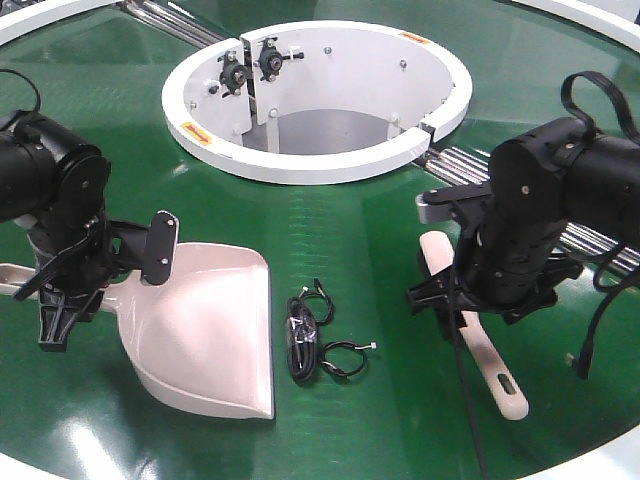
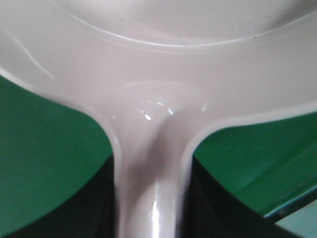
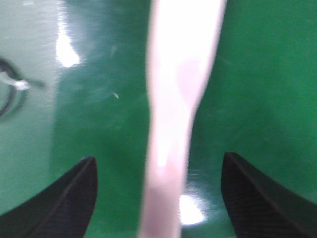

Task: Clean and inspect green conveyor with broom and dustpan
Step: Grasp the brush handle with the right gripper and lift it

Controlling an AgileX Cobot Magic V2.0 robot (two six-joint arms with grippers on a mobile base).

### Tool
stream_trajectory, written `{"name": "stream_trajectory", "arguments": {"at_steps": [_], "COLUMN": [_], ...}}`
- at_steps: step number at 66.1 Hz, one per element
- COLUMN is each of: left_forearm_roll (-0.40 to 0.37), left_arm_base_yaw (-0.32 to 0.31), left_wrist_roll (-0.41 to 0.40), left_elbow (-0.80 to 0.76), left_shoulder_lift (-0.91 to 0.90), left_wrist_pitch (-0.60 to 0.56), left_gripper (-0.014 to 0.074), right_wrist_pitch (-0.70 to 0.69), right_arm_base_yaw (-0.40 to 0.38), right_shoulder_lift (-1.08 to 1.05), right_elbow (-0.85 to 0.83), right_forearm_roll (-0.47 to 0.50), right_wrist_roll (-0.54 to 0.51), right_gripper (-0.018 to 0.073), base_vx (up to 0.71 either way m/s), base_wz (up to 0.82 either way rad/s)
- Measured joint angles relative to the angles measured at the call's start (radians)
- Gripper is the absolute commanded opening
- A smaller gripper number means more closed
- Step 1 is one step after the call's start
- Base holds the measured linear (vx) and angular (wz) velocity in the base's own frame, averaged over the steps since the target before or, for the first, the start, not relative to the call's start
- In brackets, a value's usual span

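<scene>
front view: green conveyor [image 1: 400, 430], glossy; dustpan [image 1: 210, 320] lying flat at left, mouth toward loose black cables [image 1: 305, 345]; broom [image 1: 490, 365] lying at right under right gripper [image 1: 478, 300].
left wrist view: left gripper [image 2: 151, 203] clamped on dustpan handle.
right wrist view: jaws spread wide, broom handle between, touching neither finger.

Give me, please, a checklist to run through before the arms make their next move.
1. Left gripper shut on handle of pale pink plastic dustpan: ok.
2. Right gripper, jaws open astride slim pink plastic broom: ok.
3. Broom grasped: not ok.
4. Loose black cable bundle between dustpan mouth and broom: ok.
5. Dustpan mouth flush on glossy green conveyor belt: cannot tell.
</scene>
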Motion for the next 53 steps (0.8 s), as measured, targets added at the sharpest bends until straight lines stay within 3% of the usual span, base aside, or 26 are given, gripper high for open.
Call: {"name": "stream_trajectory", "arguments": {"at_steps": [23, 53], "left_forearm_roll": [0.000, 0.000], "left_arm_base_yaw": [0.000, 0.000], "left_wrist_roll": [0.000, 0.000], "left_elbow": [0.000, 0.000], "left_shoulder_lift": [0.000, 0.000], "left_wrist_pitch": [0.000, 0.000], "left_gripper": [0.0000, 0.0000], "right_wrist_pitch": [-0.020, -0.059], "right_arm_base_yaw": [-0.016, -0.016], "right_shoulder_lift": [0.072, 0.217], "right_elbow": [-0.004, -0.004], "right_forearm_roll": [0.057, 0.059], "right_wrist_roll": [-0.055, -0.058], "right_gripper": [0.0498, 0.0494], "base_vx": [0.00, 0.00], "base_wz": [0.00, 0.00]}}
